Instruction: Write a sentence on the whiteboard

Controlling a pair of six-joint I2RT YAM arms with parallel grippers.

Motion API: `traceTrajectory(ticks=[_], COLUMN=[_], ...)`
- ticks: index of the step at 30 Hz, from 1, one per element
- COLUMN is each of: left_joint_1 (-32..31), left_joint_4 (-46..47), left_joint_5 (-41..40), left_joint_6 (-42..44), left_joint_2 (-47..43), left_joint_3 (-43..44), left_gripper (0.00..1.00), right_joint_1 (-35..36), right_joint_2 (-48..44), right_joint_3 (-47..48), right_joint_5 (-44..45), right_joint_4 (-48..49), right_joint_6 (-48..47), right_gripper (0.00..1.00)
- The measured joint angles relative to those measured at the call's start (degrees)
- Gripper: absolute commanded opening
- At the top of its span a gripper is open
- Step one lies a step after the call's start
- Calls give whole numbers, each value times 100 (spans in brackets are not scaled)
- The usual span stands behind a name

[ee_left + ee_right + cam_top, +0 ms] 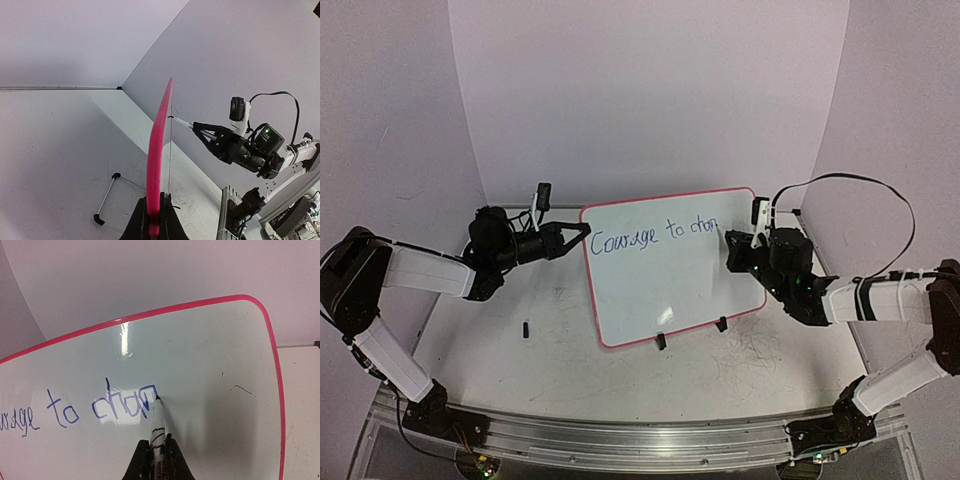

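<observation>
The whiteboard point(660, 285) with its red-pink rim stands tilted on two black clip feet in the middle of the table. Blue cursive on it reads "Courage to chan" point(655, 236). My left gripper point(582, 232) is shut on the board's left rim, seen edge-on in the left wrist view point(159, 145). My right gripper point(730, 243) is shut on a white marker point(158, 432), whose tip touches the board at the end of "chan" point(125, 402). The right gripper also shows in the left wrist view point(200, 131).
A small black marker cap point(526, 329) lies on the scuffed tabletop left of the board. A wire stand leg with black tips point(106, 197) shows behind the board. Purple-white walls enclose the table; an aluminium rail point(640, 440) runs along the near edge.
</observation>
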Motion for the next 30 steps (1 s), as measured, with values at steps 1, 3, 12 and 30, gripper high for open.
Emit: traceTrajectory(ticks=[1, 3, 12, 30], left_joint_1=[0, 0, -9, -22], left_joint_4=[0, -2, -2, 0], left_joint_5=[0, 0, -20, -15], left_joint_6=[0, 0, -2, 66], left_joint_2=[0, 0, 0, 0], left_joint_3=[0, 0, 2, 2], left_gripper=[0, 0, 0, 0], right_joint_1=[0, 0, 0, -259], right_joint_2=[-27, -71, -104, -176], right_joint_3=[-37, -116, -171, -87], right_joint_5=[-13, -30, -52, -121], right_joint_4=[-19, -35, -49, -46], right_joint_6=[15, 42, 57, 53], right_gripper=[0, 0, 0, 0])
